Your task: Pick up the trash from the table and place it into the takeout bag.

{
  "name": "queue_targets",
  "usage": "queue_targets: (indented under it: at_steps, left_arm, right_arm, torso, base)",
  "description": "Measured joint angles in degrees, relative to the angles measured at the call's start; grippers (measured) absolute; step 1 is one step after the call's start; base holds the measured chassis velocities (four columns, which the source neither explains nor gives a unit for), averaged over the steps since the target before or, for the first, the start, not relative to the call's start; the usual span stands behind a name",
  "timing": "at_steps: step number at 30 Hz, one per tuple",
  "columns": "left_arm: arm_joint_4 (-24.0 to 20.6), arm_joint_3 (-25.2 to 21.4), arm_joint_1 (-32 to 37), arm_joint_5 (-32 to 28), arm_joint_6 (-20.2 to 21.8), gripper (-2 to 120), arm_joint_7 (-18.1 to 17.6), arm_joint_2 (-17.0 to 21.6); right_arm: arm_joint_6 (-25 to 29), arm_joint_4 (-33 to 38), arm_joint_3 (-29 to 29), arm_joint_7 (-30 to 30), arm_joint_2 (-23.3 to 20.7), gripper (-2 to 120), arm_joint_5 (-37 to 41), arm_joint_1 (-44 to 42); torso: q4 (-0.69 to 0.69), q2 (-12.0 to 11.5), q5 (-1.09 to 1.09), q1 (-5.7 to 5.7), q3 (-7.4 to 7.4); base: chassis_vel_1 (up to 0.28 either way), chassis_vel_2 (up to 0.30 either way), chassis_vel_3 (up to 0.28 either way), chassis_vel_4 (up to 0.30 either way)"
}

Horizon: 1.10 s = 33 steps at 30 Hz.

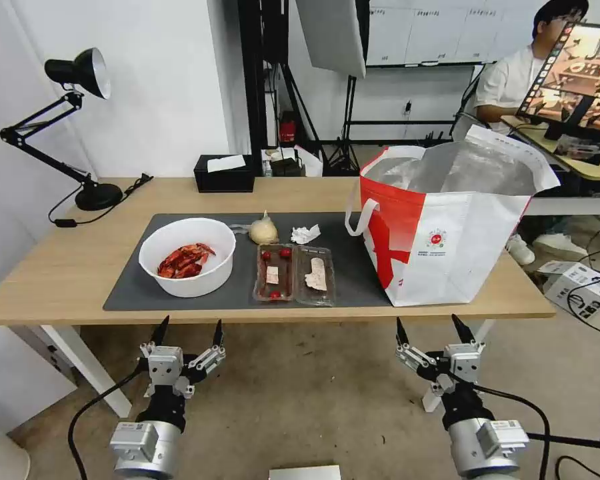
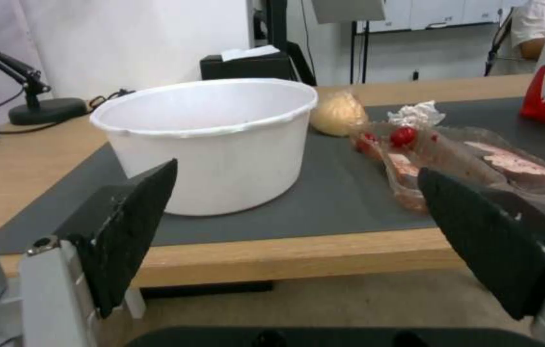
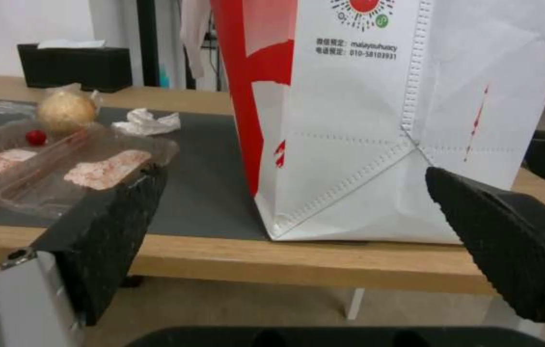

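Observation:
On the table (image 1: 67, 267), a dark grey mat (image 1: 353, 273) carries the trash. A white bowl (image 1: 187, 257) (image 2: 214, 144) holds red crayfish shells. Right of it lies an opened clear clamshell box (image 1: 293, 273) (image 2: 465, 164) (image 3: 60, 168) with red tomatoes. Behind them sit a knotted beige-filled bag (image 1: 263, 231) (image 2: 338, 113) (image 3: 65, 112) and a crumpled tissue (image 1: 305, 234) (image 2: 416, 113) (image 3: 146, 123). The takeout bag (image 1: 447, 227) (image 3: 382, 120) stands open at the mat's right end. My left gripper (image 1: 189, 325) (image 2: 297, 173) is held open in front of the table's front edge, facing the bowl. My right gripper (image 1: 428, 322) (image 3: 295, 172) is open in front of the takeout bag.
A black tissue box (image 1: 225, 173) and a black desk lamp (image 1: 80, 73) stand at the table's back. A desk with a monitor (image 1: 580, 73) is at the right, with a person seated there. White boxes and cables (image 1: 580, 280) lie on the floor to the right.

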Motion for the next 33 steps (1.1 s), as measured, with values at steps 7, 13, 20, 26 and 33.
queue_targets:
  at_steps: [7,13,20,26,33]
  left_arm:
    - [0.0,0.0,0.0,0.0,0.0,100,0.0,0.0]
    - [-0.1,0.1,-1.1,-1.9,1.9,100,-1.1,0.8]
    - [-0.4,0.5,-6.0,-8.7,8.3,100,-5.5,4.2]
    - [-1.0,1.3,-12.6,-18.6,17.3,100,-11.9,8.9]
    - [0.3,2.2,-15.6,-20.0,14.6,100,-14.8,13.0]
  right_arm:
    - [0.0,0.0,0.0,0.0,0.0,100,0.0,0.0]
    - [-1.7,0.0,0.4,0.1,-1.6,100,1.9,0.9]
    - [-7.0,0.0,1.9,0.5,-7.2,100,8.6,4.1]
    - [-14.7,0.0,4.1,1.1,-14.4,100,18.5,8.6]
    - [-22.0,-0.1,6.2,1.6,-21.3,100,27.8,12.9]
  torso:
    - [0.0,0.0,0.0,0.0,0.0]
    - [0.0,0.0,0.0,0.0,0.0]
    - [0.0,0.0,-0.01,0.0,0.0]
    - [0.0,0.0,0.0,0.01,0.01]
    - [0.01,0.0,0.0,0.01,0.01]
  base:
    - [0.0,0.0,0.0,0.0]
    - [0.0,0.0,0.0,0.0]
    - [0.0,0.0,0.0,0.0]
    - [0.0,0.0,0.0,0.0]
    - [0.0,0.0,0.0,0.0]
